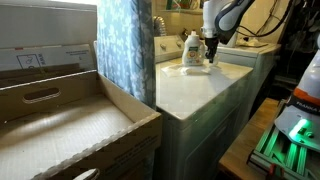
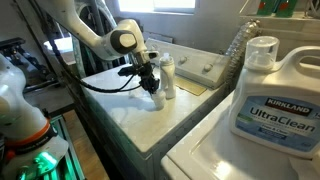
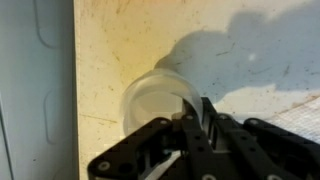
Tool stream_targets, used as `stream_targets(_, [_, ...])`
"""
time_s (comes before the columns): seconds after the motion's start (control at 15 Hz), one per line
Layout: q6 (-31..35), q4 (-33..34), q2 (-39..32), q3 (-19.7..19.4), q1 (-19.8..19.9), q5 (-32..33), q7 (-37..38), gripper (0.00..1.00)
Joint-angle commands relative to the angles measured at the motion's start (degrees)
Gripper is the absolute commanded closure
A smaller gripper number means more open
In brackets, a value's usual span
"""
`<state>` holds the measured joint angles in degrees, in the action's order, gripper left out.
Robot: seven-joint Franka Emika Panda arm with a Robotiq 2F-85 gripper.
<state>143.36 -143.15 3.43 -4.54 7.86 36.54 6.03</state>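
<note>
Cup (image 3: 150,100), pale and round, stands on the washer's surface (image 3: 110,50) under the gripper (image 3: 193,112), jaws drawn close at its rim; they grip it. This looks like the release step: a set-down calls for opening the jaws, clear of the white bottle (image 2: 168,72) just behind.

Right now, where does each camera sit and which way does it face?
Exterior view: over a cardboard box, looking across the washer top; arm, gripper show.
Exterior view: behind a detergent jug, facing arm and gripper.
Wrist view: straight down on a round cup; gripper fingers show.
Both exterior views share the white bottle.
</note>
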Motion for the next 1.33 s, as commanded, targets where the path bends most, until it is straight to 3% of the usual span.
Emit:
stream_targets(0.0, [-4.7, 0.9, -1.9, 0.8, -1.4, 0.7, -1.1, 0.97])
stream_targets(0.53, [-9.5, 3.9, -4.8, 1.7, -3.5, 6.2, -1.9, 0.97])
stream_targets(0.6, [-9.4, 4.3, -5.1, 1.8, -3.7, 6.1, -1.8, 0.76])
stream_targets(0.67, [-9.1, 4.6, -5.3, 1.9, -4.0, 5.5, -2.1, 0.63])
stream_targets(1.0, [-7.7, 5.3, -6.1, 2.4, -4.9, -2.2, -7.3, 0.27])
stream_targets(1.27, [-7.2, 6.0, -6.4, 2.4, -5.3, -1.1, -7.4, 0.0])
